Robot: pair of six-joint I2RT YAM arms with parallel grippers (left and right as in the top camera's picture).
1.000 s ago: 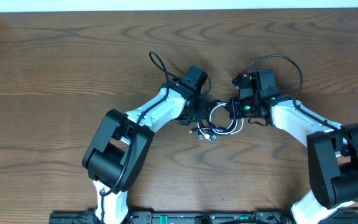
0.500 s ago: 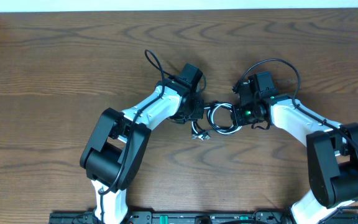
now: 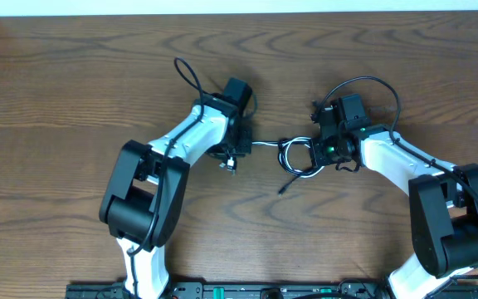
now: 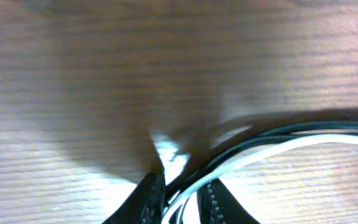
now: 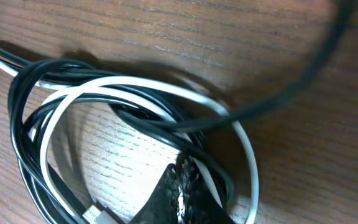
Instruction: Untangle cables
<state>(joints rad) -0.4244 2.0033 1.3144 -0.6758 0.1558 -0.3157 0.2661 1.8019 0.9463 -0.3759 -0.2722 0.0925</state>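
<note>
at the middle of the brown wooden desk (image 3: 73, 83), the left hand (image 3: 233, 154) sits at 9 o'clock of the coiled cables (image 3: 284, 154), and the right hand (image 3: 313, 152) sits at their 3 o'clock edge. only the right hand is clamped on the cables, with strands running between the left fingers (image 4: 151, 202). the white cable (image 3: 261, 144) stretches straight between the hands. the black cable (image 3: 285, 183) trails a loose end toward 7 o'clock.

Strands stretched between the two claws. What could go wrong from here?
1. The cables loop through each other at the right claw, which pins them; more pull may cinch a knot.
2. Both strands pass through the left claw, grip unclear; they may slip out.
</note>
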